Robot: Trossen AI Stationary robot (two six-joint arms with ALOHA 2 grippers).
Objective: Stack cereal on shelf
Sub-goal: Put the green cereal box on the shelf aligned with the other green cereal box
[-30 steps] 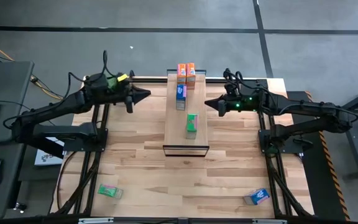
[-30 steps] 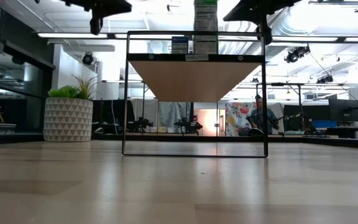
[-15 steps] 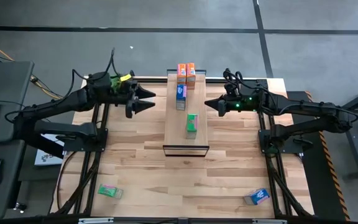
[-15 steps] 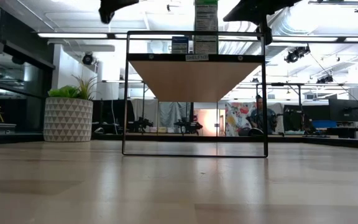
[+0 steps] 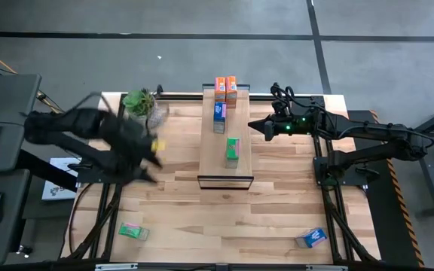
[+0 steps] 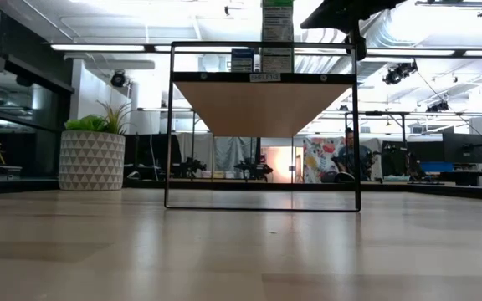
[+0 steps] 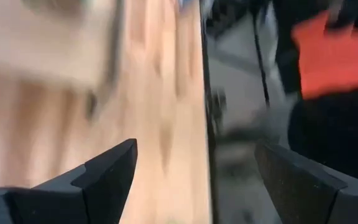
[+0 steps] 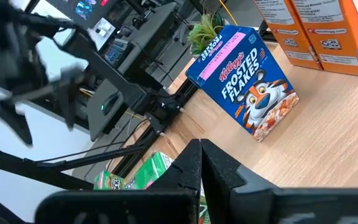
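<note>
The shelf [image 5: 226,162] stands mid-table with two orange cereal boxes [image 5: 225,86] at its far end. A blue box [image 5: 219,113] and a green box [image 5: 233,150] stand nearer along the plank. On the tabletop, another green box [image 5: 130,231] lies near-left and another blue box [image 5: 311,239] near-right. My left gripper [image 5: 148,167] is blurred, left of the shelf over bare table. Its fingers are open and empty in the left wrist view [image 7: 194,149]. My right gripper [image 5: 253,125] is shut and hangs just right of the shelf, level with the blue box [image 8: 247,87].
A potted plant [image 5: 138,102] stands at the far left of the table, and its pot [image 6: 90,159] shows in the low view. The shelf's thin black frame [image 6: 262,125] rises from the table. Bare wood lies between the shelf and the table's near edge.
My left gripper has opened. It then swung fast away from the shelf's far end toward the table's near-left, uncovering the plant and leaving the low view. The boxes and my right arm have kept still.
</note>
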